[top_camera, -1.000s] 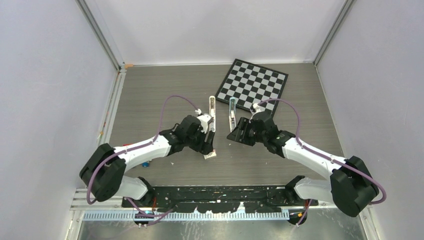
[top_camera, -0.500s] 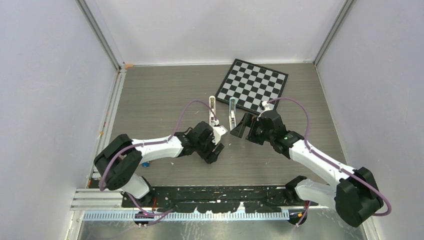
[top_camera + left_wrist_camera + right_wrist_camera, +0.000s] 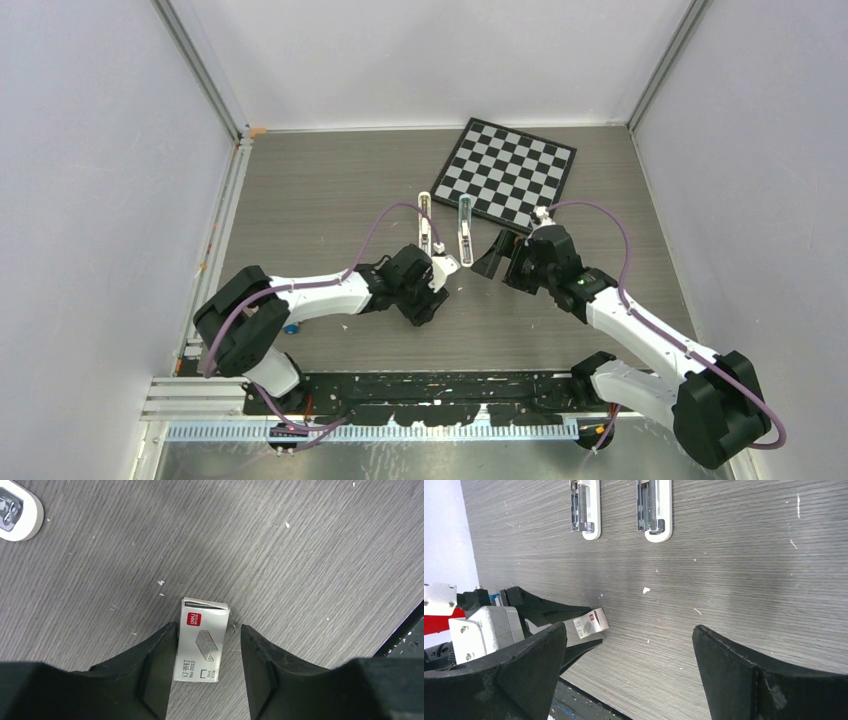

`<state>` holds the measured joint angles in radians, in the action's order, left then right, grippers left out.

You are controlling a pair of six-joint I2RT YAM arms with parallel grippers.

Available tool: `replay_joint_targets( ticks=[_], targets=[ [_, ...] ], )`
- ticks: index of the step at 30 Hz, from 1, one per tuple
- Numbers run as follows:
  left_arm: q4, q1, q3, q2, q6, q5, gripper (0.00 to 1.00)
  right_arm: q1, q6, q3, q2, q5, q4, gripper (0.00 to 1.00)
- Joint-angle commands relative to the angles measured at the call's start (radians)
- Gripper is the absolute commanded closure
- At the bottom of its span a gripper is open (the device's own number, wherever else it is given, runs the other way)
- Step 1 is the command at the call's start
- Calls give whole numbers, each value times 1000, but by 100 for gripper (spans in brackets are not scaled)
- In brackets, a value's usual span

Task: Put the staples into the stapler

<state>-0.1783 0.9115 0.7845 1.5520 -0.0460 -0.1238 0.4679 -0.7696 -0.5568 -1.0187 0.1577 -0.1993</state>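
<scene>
Staple box [image 3: 202, 641] lies flat on the table [image 3: 310, 550], between the fingers [image 3: 155, 672] of the left gripper [image 3: 208, 628]. Its long axis runs along the fingers, red mark toward the tips. Jaws are part-spread, straddling it: one finger looks to touch its side, with a slim gap at the other, so not clamped, I judge. Right gripper [image 3: 487, 255] hangs near, spread wide, empty. Stapler bars [image 3: 654, 510] lie side by side farther out, bare table between. Black rail [image 3: 407, 630] is close on the near side, so there is little room there.

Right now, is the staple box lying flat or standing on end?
Lying flat: the staple box rests label-up on the table, between the fingers of the left end effector.
</scene>
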Motion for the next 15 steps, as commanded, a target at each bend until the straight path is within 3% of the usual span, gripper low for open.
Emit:
replay_joint_targets(
  ticks=[1,10,15],
  targets=[
    [-21,9,8,-22,4,9,54,-16,4,-6,27,-2,-2,0],
    [-17,12,0,-15,-10,49,55,-23,-7,6,51,9,-8,0],
    [19,15,-24,-35,-28,62,63,-23,-16,19,47,37,5,0]
  ],
)
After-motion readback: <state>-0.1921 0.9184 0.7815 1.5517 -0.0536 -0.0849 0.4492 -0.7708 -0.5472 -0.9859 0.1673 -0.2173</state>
